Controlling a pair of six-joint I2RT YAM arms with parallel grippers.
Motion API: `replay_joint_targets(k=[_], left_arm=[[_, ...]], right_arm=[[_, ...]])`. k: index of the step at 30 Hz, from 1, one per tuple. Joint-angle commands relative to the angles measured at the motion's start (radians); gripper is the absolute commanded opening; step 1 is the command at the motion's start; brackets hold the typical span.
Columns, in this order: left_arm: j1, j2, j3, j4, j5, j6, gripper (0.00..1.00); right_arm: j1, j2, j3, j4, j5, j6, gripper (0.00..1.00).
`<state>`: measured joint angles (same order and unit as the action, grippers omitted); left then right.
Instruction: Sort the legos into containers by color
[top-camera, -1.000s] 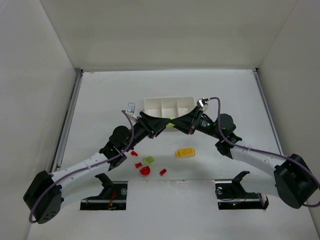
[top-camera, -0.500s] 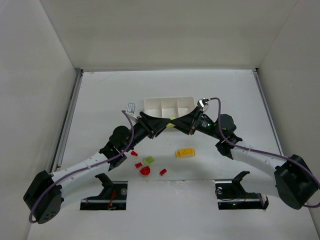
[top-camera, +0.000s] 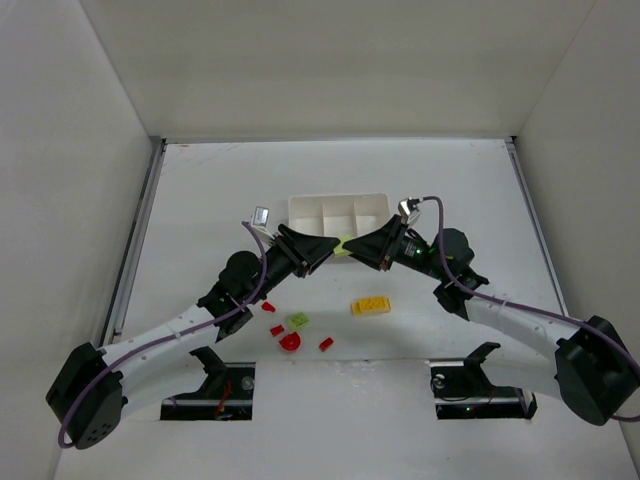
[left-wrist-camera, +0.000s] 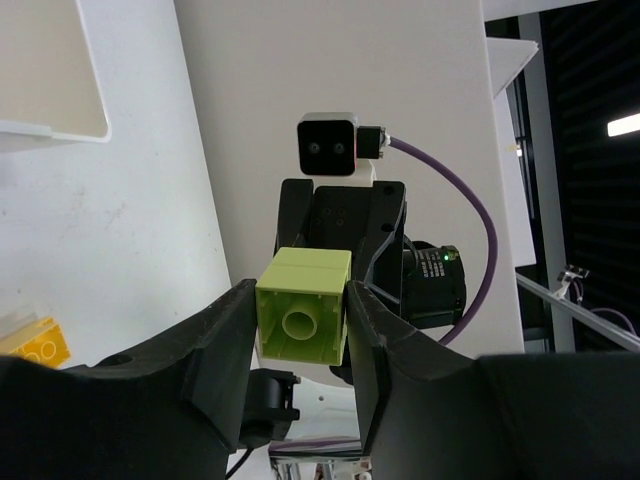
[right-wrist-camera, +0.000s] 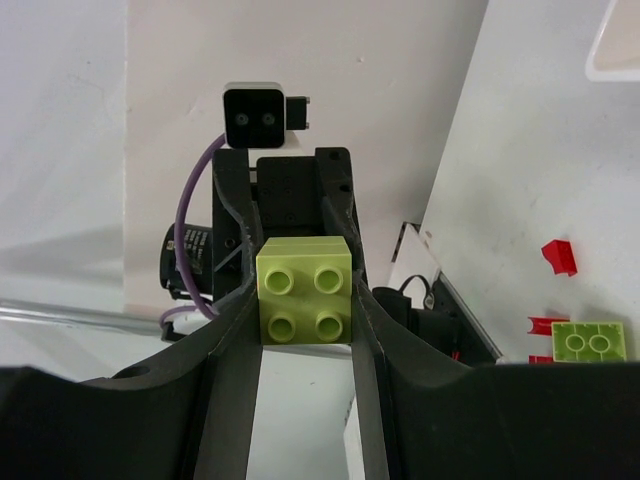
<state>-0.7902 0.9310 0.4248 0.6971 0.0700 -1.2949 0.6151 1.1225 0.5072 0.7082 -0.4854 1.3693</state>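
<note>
White walls close in a white table (top-camera: 200, 190), and the two arms reach in from the near edge to meet tip to tip above its middle. The left claw (top-camera: 333, 248) and the right claw (top-camera: 352, 246) face each other with one green block (top-camera: 344, 246) between them, held off the table. In the left wrist view, the left claw's fingers press both sides of the block, whose hollow underside faces the camera. In the right wrist view, the right claw's fingers pinch the same block, its four studs facing the lens. Both claws are clamped on it.

Just beyond the claws sits the white tray (top-camera: 296, 212) with its three compartments. On the near side of the right claw lies a yellow brick (top-camera: 371, 305). Nearer still, on the left claw's side, are a flat green piece (top-camera: 298, 321) and scattered red bits (top-camera: 291, 341).
</note>
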Motion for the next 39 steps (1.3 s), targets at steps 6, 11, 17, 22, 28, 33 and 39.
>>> replay_joint_targets(k=[6,11,17,22,28,33,39], left_arm=[[-0.022,0.003,0.023,0.036,0.004,0.013,0.36],[-0.022,-0.009,0.019,0.036,0.007,0.013,0.25],[-0.03,-0.011,0.012,0.054,0.008,0.019,0.07],[0.021,-0.09,-0.015,0.024,0.027,0.022,0.05],[0.033,-0.112,-0.017,-0.004,0.037,0.023,0.04],[0.049,-0.13,-0.027,-0.011,0.044,0.025,0.04],[0.078,-0.146,-0.026,-0.044,0.041,0.054,0.05]], right_arm=[[0.001,0.002,0.024,0.013,0.022,-0.032,0.32],[0.001,-0.007,0.019,0.01,0.024,-0.032,0.32],[0.002,0.005,0.017,0.01,0.022,-0.038,0.29],[-0.05,-0.039,-0.009,-0.001,0.002,-0.038,0.29],[-0.081,-0.055,-0.013,-0.023,-0.016,-0.049,0.29],[-0.085,-0.056,-0.018,-0.023,-0.018,-0.055,0.29],[-0.123,-0.075,-0.007,-0.119,-0.001,-0.134,0.3]])
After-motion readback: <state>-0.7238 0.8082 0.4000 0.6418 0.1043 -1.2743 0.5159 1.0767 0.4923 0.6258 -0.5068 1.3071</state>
